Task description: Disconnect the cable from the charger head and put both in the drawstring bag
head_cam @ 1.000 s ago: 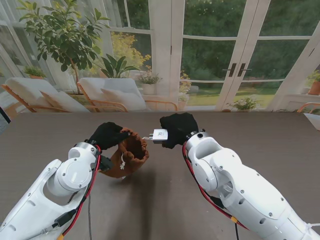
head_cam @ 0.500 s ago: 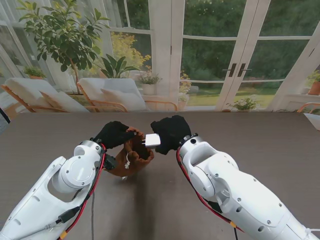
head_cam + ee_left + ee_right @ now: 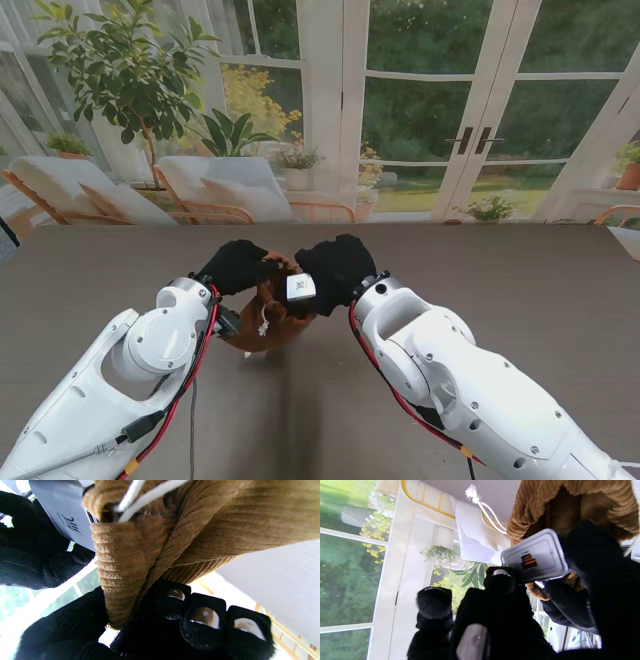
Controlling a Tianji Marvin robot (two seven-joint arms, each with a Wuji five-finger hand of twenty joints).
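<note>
**Corduroy bag held open, charger head at its mouth**

Tan corduroy forms the drawstring bag (image 3: 262,315), which is gripped at its rim by the left hand (image 3: 238,267); in the left wrist view the fingers (image 3: 202,620) are seen pinched on a fold of the fabric. The white charger head (image 3: 300,288) is clasped in the right hand (image 3: 336,268) and is held at the bag's mouth, just over the opening and not yet inside. In the right wrist view its port face (image 3: 535,558) is shown with nothing plugged in, and the open interior of the bag is seen directly behind it. No cable can be made out in any view; whether it is already in the bag cannot be told. A white drawstring (image 3: 487,511) hangs clear on the outer side of the rim.

The step in hand is judged to be the lowering of the charger head into the bag. The mouth should be kept stretched wide and steady, and the rim should be cleared before release. The charger should be let go only once it is well below the rim, so that it is not caught on the folded edge or tipped out onto the tabletop (image 3: 520,280).
</note>
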